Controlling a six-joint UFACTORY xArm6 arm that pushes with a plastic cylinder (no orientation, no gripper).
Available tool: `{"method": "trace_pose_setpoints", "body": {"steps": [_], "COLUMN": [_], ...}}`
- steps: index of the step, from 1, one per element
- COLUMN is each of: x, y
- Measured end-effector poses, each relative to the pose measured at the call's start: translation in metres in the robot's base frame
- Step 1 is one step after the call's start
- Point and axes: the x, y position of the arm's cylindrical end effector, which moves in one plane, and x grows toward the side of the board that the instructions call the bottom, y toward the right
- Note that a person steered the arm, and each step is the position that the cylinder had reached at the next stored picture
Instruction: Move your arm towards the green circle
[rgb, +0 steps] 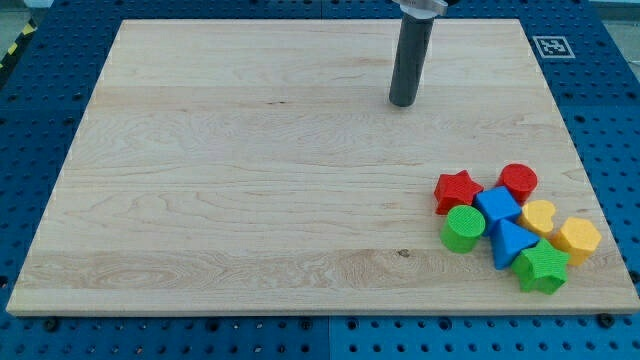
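1. My tip (403, 103) is the lower end of a straight dark rod; it rests on the desk (250, 180) in the far part of the scene, right of centre; no block touches it.
2. No fingers are fitted to this arm, so there is no spread or pressed-together state to report; the rod carries nothing.
3. The green circle (463, 229) stands in the near right area of the desk; it is well apart from my tip, nearer the viewer and somewhat to the right of it.
4. The green circle forms the left edge of a tight cluster; the red star (457, 190) lies just beyond it on the far side; the blue cube (497, 206) sits just to its right.
5. The red cylinder (518, 181) is the farthest block of the cluster; the blue triangular block (510, 242) lies near the cluster centre.
6. The yellow heart (539, 215) and the yellow hexagon (577, 238) occupy the right side; the green star (541, 268) is the nearest block.
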Motion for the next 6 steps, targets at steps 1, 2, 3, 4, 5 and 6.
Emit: {"method": "trace_pose_setpoints", "body": {"steps": [1, 2, 3, 4, 5, 6], "x": [0.0, 0.0, 0.031, 0.093, 0.172, 0.247], "y": [-0.001, -0.043, -0.082, -0.088, -0.071, -0.022]}}
